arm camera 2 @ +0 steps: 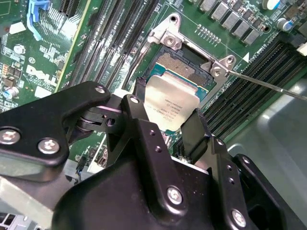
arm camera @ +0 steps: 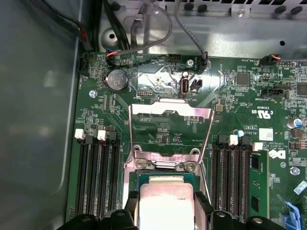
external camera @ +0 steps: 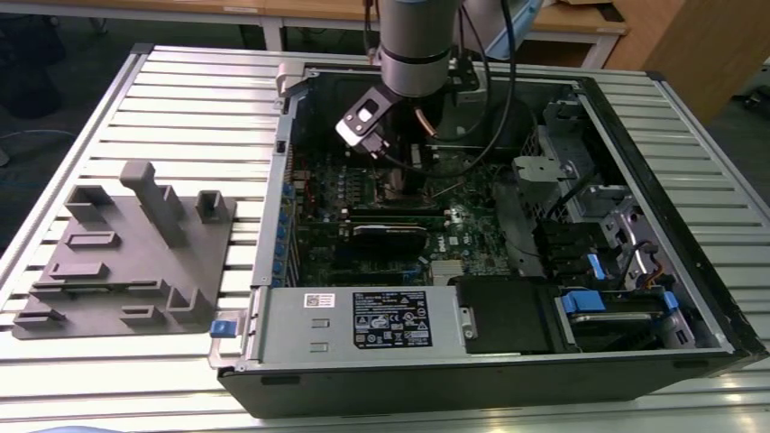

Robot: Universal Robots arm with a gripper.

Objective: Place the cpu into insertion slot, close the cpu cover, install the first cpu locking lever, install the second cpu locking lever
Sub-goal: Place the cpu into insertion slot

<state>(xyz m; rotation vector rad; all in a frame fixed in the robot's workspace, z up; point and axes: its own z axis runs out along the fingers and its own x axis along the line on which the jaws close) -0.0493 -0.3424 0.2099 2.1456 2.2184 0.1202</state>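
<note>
Slatted bench [external camera: 180, 99], open computer case [external camera: 481, 383]. Gripper [arm camera 2: 168, 106] pinches cpu [arm camera 2: 171, 98] just above insertion slot [arm camera 2: 184, 67]; cpu cover [arm camera: 168, 108] beside slot stands open. Step one; seating likely needs chip level, squared.

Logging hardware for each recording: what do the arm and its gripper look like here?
The arm is a silver-grey cylinder with a dark band; black cables hang beside it. The gripper is matte black, with angular linked plates, silver screws and flat black fingers.
</note>
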